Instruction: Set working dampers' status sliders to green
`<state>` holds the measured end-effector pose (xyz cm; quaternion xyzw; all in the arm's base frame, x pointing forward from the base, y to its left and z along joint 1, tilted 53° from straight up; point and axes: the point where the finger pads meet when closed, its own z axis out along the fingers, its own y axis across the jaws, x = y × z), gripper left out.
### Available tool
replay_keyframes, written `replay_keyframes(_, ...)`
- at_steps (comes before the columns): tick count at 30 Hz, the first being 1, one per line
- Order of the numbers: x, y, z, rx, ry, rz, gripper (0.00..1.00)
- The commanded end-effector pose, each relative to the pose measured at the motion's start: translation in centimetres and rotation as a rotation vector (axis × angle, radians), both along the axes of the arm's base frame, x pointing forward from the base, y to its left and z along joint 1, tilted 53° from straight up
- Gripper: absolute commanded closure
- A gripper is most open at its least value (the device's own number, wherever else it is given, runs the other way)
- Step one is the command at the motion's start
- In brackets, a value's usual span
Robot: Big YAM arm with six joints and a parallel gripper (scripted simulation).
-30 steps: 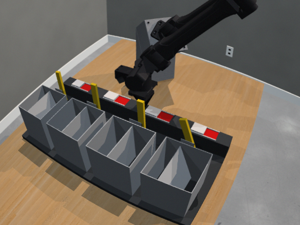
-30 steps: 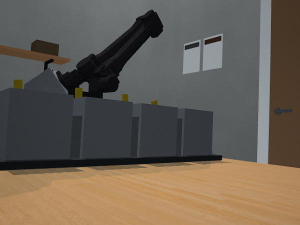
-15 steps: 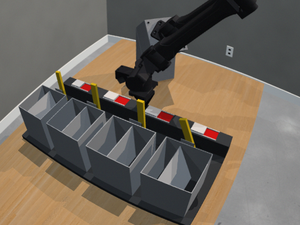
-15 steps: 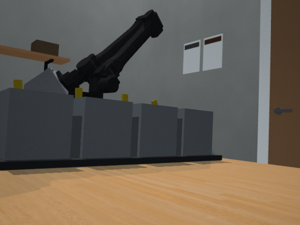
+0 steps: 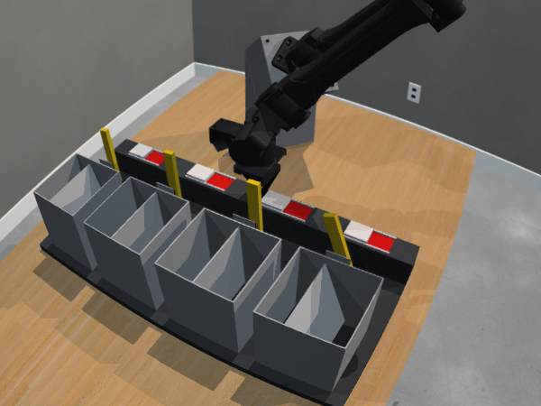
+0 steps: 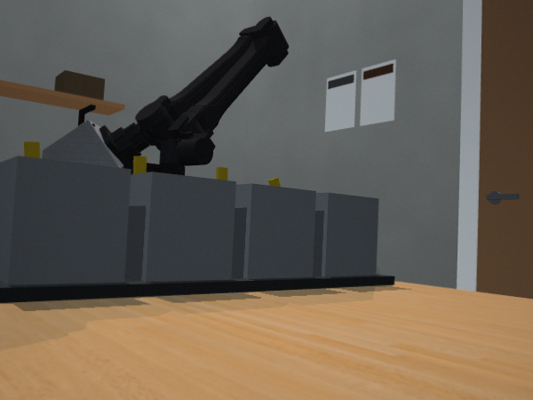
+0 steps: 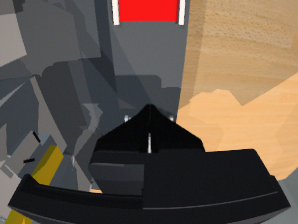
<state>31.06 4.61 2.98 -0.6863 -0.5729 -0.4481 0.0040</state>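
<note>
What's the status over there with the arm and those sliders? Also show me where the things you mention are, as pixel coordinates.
Gripper (image 5: 267, 193) (image 7: 149, 109) shut, holding nothing. All four sliders red, none green. Yellow lever (image 5: 254, 205) (image 7: 47, 167) beside gripper; whether it's in the way, can't tell.

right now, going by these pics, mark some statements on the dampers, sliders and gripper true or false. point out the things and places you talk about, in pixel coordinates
1. All four status sliders (image 5: 154, 157) (image 5: 220, 181) (image 5: 298, 210) (image 5: 381, 241) show red. True.
2. The gripper (image 5: 266, 193) (image 7: 149, 109) is shut. True.
3. There are five dampers on the black base (image 5: 45, 246) (image 6: 355, 283). False: there are four.
4. The yellow levers (image 5: 108, 146) (image 5: 172, 173) (image 5: 254, 205) (image 5: 336, 236) stand between the dampers (image 5: 63, 226) (image 5: 122, 266) (image 5: 198, 307) (image 5: 298, 356) and the sliders in the top view. True.
5. One slider's cover is pushed across to show green. False: no green shows on any slider.
6. The gripper is holding a yellow lever. False: nothing is between its fingers.
</note>
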Motion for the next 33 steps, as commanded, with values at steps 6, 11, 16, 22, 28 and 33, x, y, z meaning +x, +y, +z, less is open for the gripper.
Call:
replay_keyframes(6,-0.3,0.7,0.4,0.007,0.001,0.007,1.0)
replay_keyframes(11,-0.3,0.9,0.6,0.006,0.001,0.007,1.0)
replay_keyframes(16,-0.2,1.0,0.8,0.006,-0.005,0.008,1.0)
replay_keyframes(22,-0.4,1.3,0.8,0.007,0.003,0.007,1.0)
replay_keyframes(28,-0.4,1.5,1.1,0.007,0.003,0.007,1.0)
replay_keyframes(33,-0.3,1.7,1.3,0.006,-0.004,0.007,1.0)
